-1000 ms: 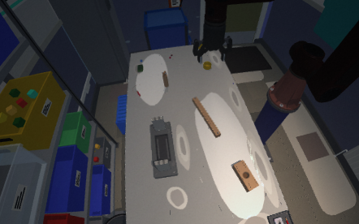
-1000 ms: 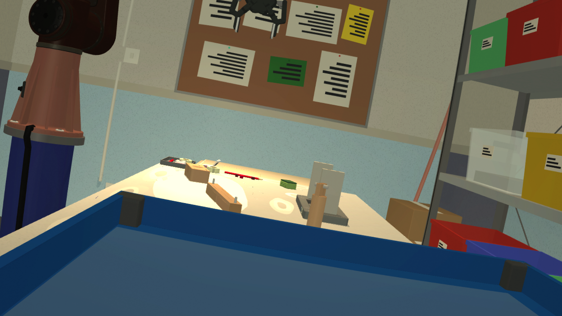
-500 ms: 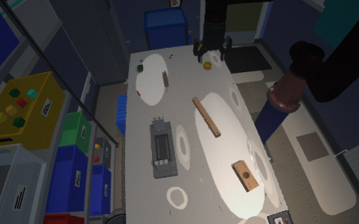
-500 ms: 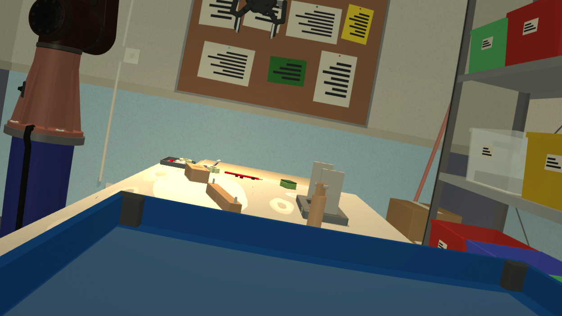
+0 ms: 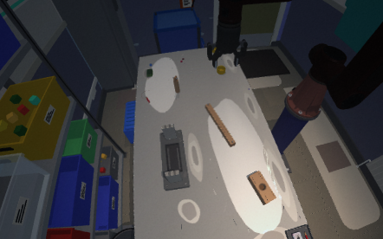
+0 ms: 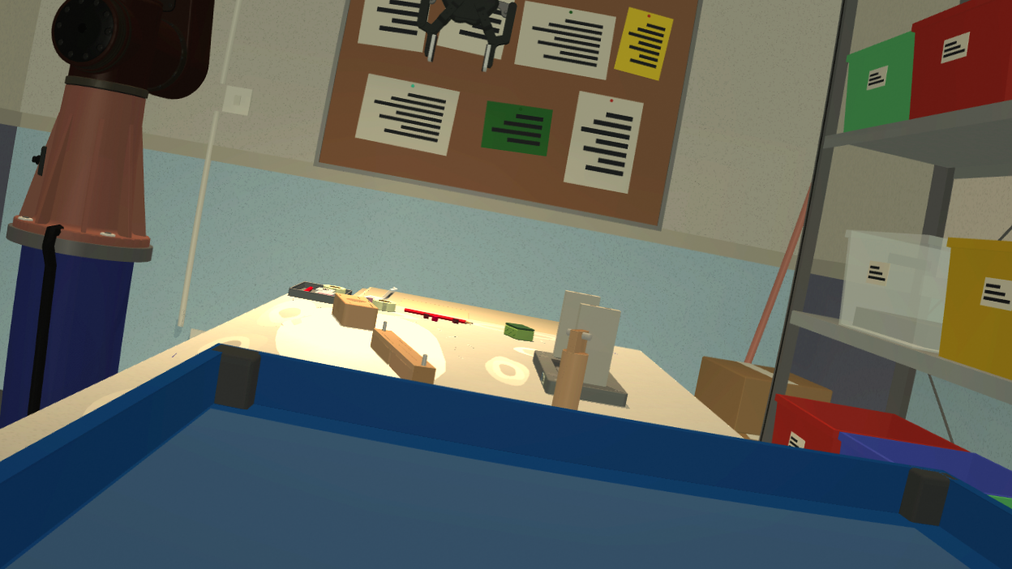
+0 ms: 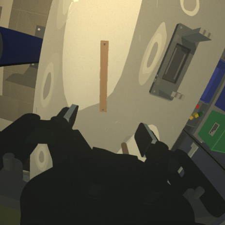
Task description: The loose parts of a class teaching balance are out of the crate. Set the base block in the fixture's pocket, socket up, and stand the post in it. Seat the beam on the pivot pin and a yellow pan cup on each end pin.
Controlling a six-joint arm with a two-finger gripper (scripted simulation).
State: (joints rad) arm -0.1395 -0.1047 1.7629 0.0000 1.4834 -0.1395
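Note:
The wooden beam (image 5: 220,124) lies flat on the table between the grey fixture (image 5: 174,156) and the base block (image 5: 261,187), apart from each. The base block rests near the table's right edge with its socket up. The post (image 5: 176,84) stands at the far left, and a yellow pan cup (image 5: 221,69) sits at the far end, under my gripper (image 5: 226,56), which hangs high above the table, open and empty. From the wrist camera I see the beam (image 7: 103,75) and the fixture (image 7: 174,64) far below. Only one cup is in sight.
A blue crate (image 6: 453,481) stands past the table's far end. A green block (image 5: 149,72) lies near the post. Shelves of coloured bins line the left side, and the arm's base (image 5: 303,104) stands to the right.

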